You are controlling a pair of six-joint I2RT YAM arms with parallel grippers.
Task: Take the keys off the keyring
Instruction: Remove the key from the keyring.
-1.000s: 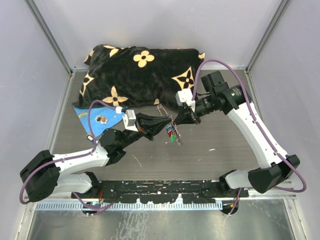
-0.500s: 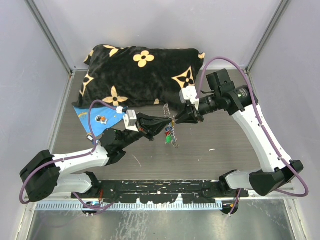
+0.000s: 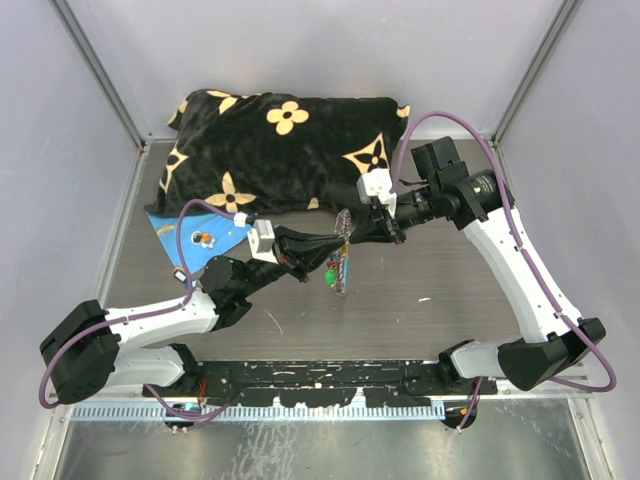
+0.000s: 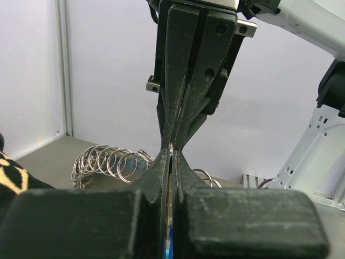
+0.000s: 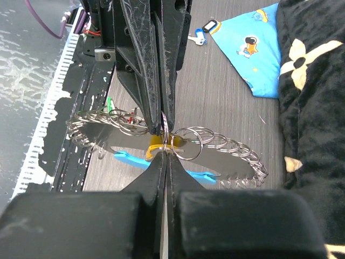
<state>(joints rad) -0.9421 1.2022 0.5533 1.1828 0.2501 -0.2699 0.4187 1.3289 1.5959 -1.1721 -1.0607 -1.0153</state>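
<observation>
Left claw [image 3: 332, 245] stays shut on the keyring [image 5: 215, 141], held above the counter [image 3: 430, 285]. Keys [image 3: 332, 272] dangle below, with one already loose on the table by the blue cloth. Right claw [image 3: 352, 238], after briefly opening, has re-pinched 1 ring, likely a fresh grip to work a key off.

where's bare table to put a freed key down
Widest bare table lies front-centre, between keyring and right arm. A narrow strip runs along the left wall below the blue cloth. Crowded: mid-table, where left claw and right claw pinch the keyring, and the back under the pillow.
</observation>
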